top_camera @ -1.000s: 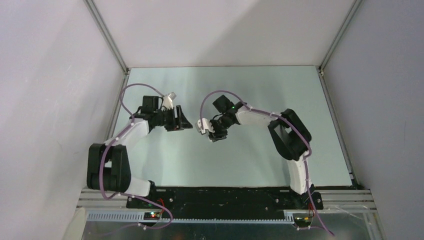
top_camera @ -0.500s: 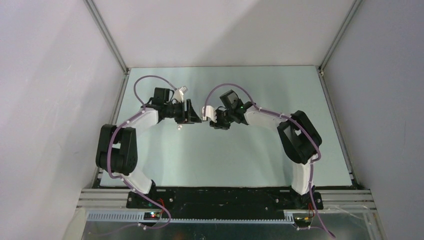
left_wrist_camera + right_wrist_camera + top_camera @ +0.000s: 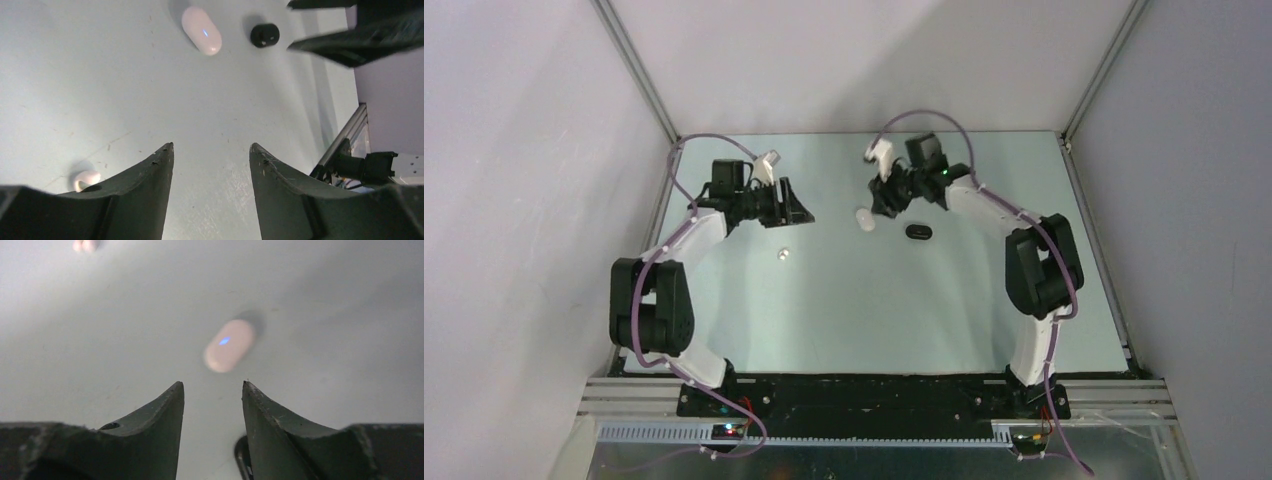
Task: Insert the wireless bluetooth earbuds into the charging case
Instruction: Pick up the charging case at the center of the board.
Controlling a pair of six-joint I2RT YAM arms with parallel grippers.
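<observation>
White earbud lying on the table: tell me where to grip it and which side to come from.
Probably pinch the white earbud across its narrow width, coming straight down from above: it is a tiny rounded bean lying flat on the table with no other object beside it. The left tool, open and empty, is nearest.

Under me a pale mint-green flat tabletop [image 3: 874, 310] fills the middle of the frame. Plain grey-white wall panels [image 3: 854, 60] close it in at top and sides, with silver aluminium struts [image 3: 637, 70] in both upper corners. A slotted silver metal rail [image 3: 854, 437] crosses the bottom.
</observation>
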